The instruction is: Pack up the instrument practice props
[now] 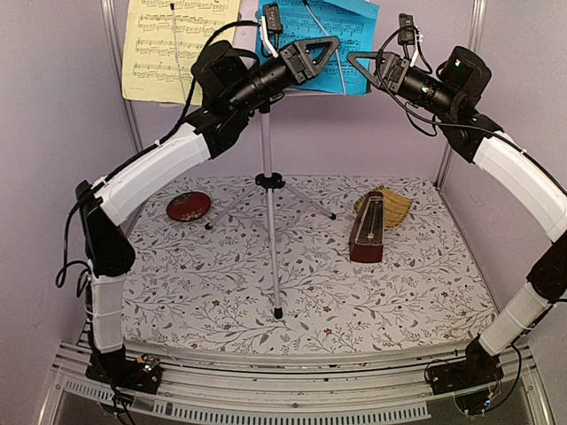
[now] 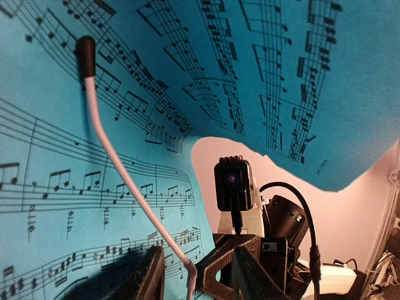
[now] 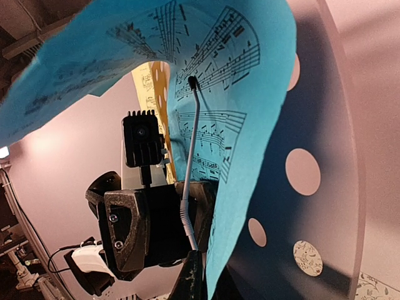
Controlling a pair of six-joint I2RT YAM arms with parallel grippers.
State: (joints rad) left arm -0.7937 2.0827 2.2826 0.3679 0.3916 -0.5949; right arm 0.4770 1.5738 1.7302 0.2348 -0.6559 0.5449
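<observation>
The silver tripod music stand [image 1: 268,221] stands mid-table. On its desk [image 3: 325,219] rest a cream music sheet [image 1: 164,44] and a blue music sheet [image 1: 341,31]. My left gripper [image 1: 321,49] is at the blue sheet's lower middle. Its jaws [image 2: 199,278] stand apart, with the stand's thin wire retainer [image 2: 119,169] between them. My right gripper [image 1: 358,60] faces it from the right and is shut [image 3: 209,278] on the blue sheet's [image 3: 250,144] right edge, which curls off the desk. The dark brown metronome [image 1: 367,232] stands upright on the table, right of the stand.
A red round dish [image 1: 188,206] lies on the flowered cloth left of the tripod legs. A tan woven object [image 1: 392,204] lies behind the metronome. Metal frame posts [image 1: 120,80] rise at the back corners, with walls close on both sides.
</observation>
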